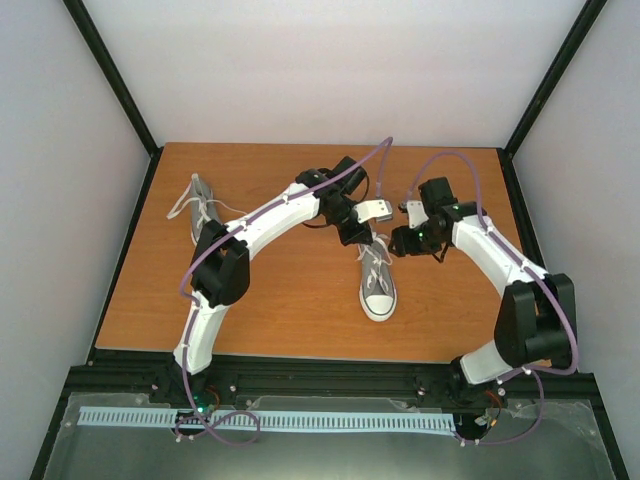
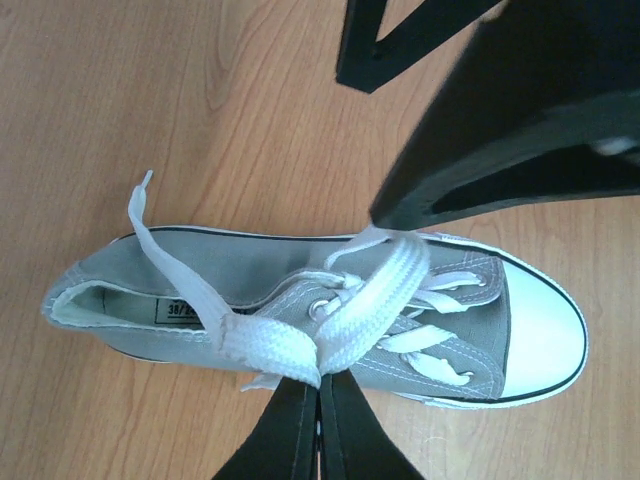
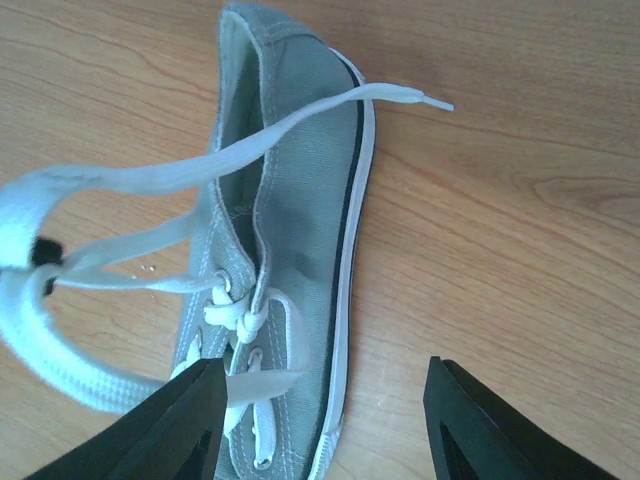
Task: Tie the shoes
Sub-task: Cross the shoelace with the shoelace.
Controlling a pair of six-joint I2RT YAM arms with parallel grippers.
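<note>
One grey shoe with a white toe cap lies mid-table, toe toward the arms. My left gripper is shut on a folded loop of its white lace, lifted above the tongue. In the left wrist view the shoe lies with its toe cap to the right. My right gripper stands open over the shoe's side, with nothing between its fingers. The lace loop stretches off to the left, and a loose lace end trails over the collar. The other shoe lies at the back left with its laces loose.
The orange wooden table ends in a black frame at the left, right and front, with white walls behind. The right gripper's black fingers hang over the shoe's toe end in the left wrist view.
</note>
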